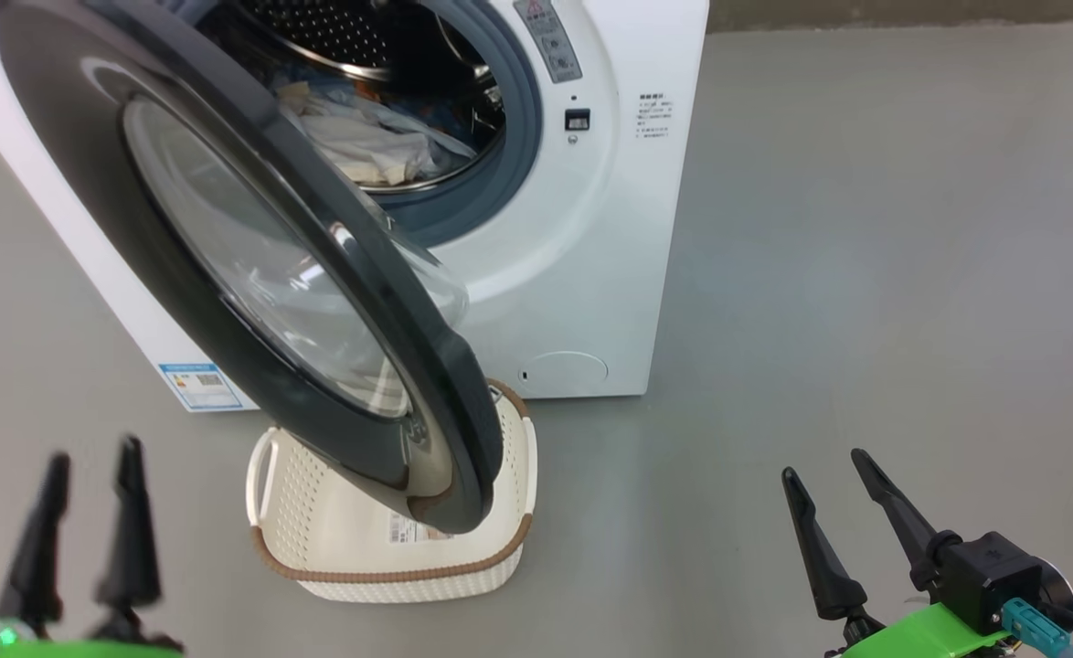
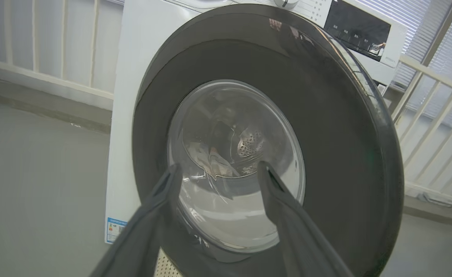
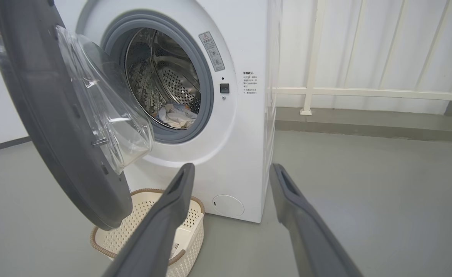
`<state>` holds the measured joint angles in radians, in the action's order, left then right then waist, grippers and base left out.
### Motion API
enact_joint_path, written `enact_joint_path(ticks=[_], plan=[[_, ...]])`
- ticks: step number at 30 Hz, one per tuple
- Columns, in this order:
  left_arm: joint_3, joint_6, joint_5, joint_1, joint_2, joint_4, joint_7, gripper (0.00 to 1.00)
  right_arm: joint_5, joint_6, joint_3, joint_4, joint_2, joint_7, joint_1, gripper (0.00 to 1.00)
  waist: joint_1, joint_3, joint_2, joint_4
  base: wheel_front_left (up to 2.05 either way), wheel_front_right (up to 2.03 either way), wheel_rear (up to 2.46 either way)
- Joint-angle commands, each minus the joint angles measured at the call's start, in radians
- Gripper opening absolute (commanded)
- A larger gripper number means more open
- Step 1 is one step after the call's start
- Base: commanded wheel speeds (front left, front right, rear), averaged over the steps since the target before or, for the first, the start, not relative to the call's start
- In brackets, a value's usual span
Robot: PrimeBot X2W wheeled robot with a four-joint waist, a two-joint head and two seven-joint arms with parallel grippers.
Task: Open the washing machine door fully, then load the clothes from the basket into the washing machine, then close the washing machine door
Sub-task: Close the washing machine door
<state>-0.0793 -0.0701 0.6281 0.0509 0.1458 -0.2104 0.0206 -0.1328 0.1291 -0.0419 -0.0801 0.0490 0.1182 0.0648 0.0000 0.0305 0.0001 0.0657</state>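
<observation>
The white washing machine [image 1: 591, 274] stands ahead with its black-ringed door [image 1: 244, 274] swung partly open over the cream basket [image 1: 317, 539], whose inside shows just a label sticker. Light blue and white clothes [image 1: 363, 137] lie in the steel drum, seen also as clothes [image 3: 176, 115] past the grey gasket. My left gripper [image 1: 84, 475] is open at the lower left, apart from the door [image 2: 268, 134], which its wrist camera faces. My right gripper [image 1: 833, 475] is open at the lower right over bare floor, well clear of the basket [image 3: 141, 227] and the machine [image 3: 241, 154].
Grey floor [image 1: 865, 274] spreads to the right of the machine. A white railing [image 3: 364, 92] runs along the wall behind it, and more railing [image 2: 434, 115] stands on the other side. A round filter cap [image 1: 562, 370] and a blue sticker [image 1: 200, 384] sit low on the front.
</observation>
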Motion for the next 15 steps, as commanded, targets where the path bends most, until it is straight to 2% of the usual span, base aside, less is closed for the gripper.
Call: enact_joint_path(ticks=[1, 5, 15], plan=[[-0.009, 0.029, -0.072, 0.004, 0.021, -0.018, 0.031, 1.00, 0.002, 0.002, -0.017, -0.030, 0.001, 0.000, -0.002, 1.00, 0.0000, -0.012, -0.0001, 0.005, 0.00, 0.00, 0.00], [0.035, 0.086, -0.224, 0.057, 0.031, 0.013, 0.069, 1.00, 0.000, 0.002, -0.013, -0.027, 0.001, -0.002, 0.014, 1.00, 0.0000, -0.028, -0.0001, 0.011, 0.00, 0.00, 0.00], [0.081, 0.114, -0.328, 0.097, 0.053, 0.092, 0.098, 1.00, -0.007, 0.002, -0.001, -0.025, 0.001, -0.009, 0.045, 1.00, 0.0000, -0.045, -0.0001, 0.014, 0.00, 0.00, 0.00]])
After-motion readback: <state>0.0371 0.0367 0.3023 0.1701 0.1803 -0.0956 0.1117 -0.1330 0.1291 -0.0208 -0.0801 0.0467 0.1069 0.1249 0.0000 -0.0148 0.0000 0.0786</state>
